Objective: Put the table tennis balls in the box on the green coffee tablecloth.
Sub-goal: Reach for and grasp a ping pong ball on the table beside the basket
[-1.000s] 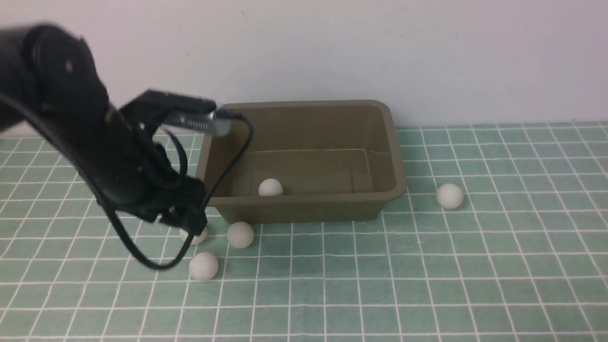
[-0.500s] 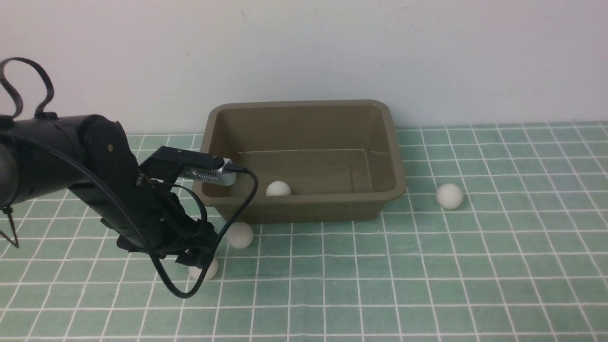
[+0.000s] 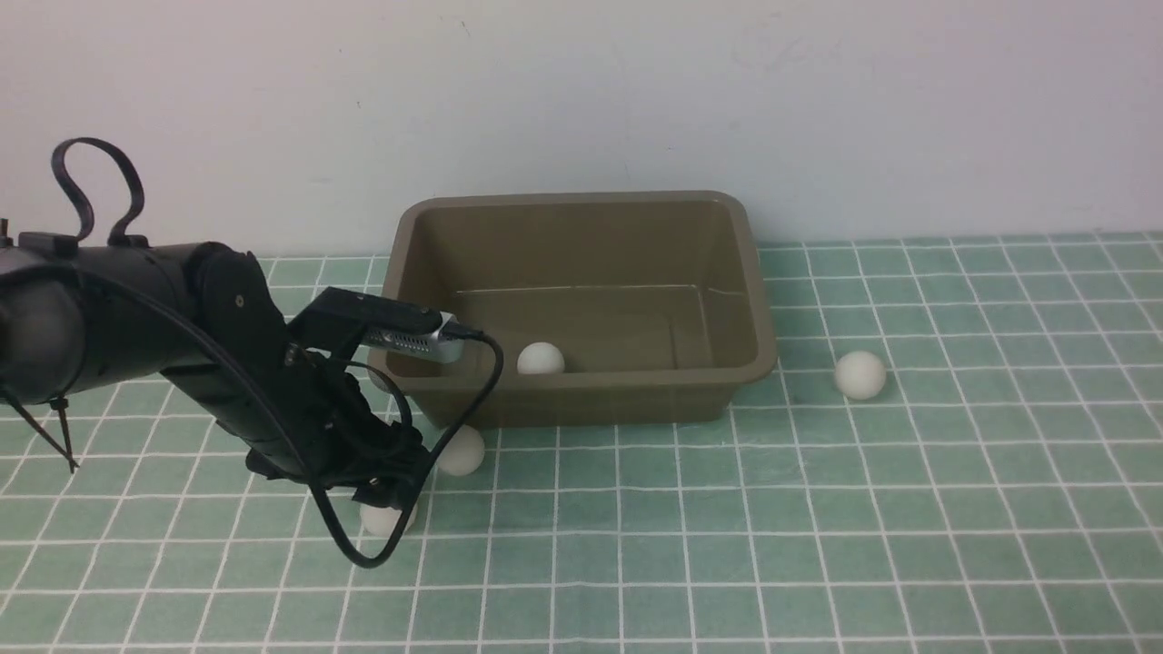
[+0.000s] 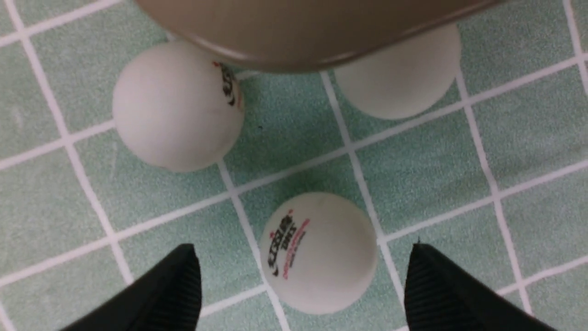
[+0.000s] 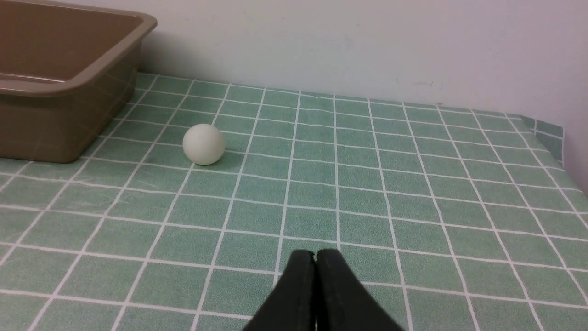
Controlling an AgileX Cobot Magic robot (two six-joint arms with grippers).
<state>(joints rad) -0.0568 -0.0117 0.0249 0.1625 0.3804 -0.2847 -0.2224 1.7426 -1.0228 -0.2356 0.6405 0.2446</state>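
The olive-brown box (image 3: 591, 404) stands on the green checked tablecloth (image 3: 818, 545), with one white ball (image 3: 541, 359) inside it. Another ball (image 3: 859, 375) lies right of the box. My left gripper (image 3: 391, 495) hangs low and open over a ball (image 3: 386, 520) in front of the box's left corner. In the left wrist view this printed ball (image 4: 319, 252) sits between the open fingers (image 4: 174, 289), untouched. A marked ball (image 4: 177, 105) and a third ball (image 4: 399, 78) lie by the box rim (image 4: 303, 32). My right gripper (image 5: 315, 255) is shut and empty, well back from the right-hand ball (image 5: 203, 144).
A white wall runs close behind the box. The left arm's black cable (image 3: 363, 554) loops down onto the cloth beside the nearest ball. In the right wrist view the cloth ends at an edge (image 5: 551, 133) by the wall.
My left arm has come down and toward the front, from the box's left corner to over the nearest ball. The ball inside the box has rolled slightly right.
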